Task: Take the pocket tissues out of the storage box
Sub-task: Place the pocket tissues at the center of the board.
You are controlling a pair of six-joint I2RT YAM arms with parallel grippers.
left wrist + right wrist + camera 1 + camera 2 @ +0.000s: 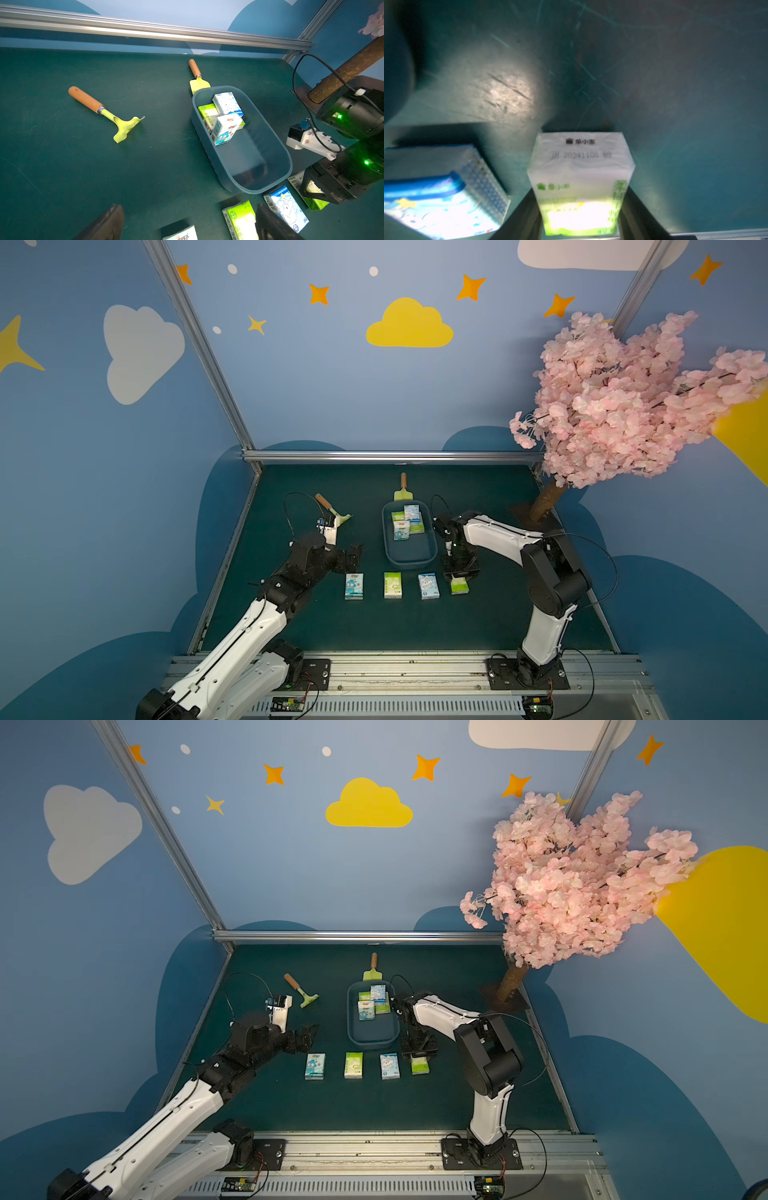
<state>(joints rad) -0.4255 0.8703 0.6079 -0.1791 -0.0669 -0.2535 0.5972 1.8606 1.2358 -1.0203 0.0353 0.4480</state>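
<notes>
The dark slate-blue storage box [409,562] [374,1041] [259,166] stands mid-table. Several pocket tissues [407,522] [224,118] are piled at its far end. In front of it lies a row of packets: blue [354,585], green [392,585], blue [429,585], green [459,587]. My right gripper [459,574] [579,218] points down over that last green packet [581,176], which rests on the mat with a finger pressed against each side. My left gripper [353,551] [189,222] hovers wide open and empty, left of the box and above the row's left end.
A yellow-green toy rake [332,512] [116,116] lies left of the box. A toy shovel [402,489] [197,81] lies just behind it. A pink blossom tree's trunk [544,506] stands at the back right. Aluminium rails [390,456] edge the mat.
</notes>
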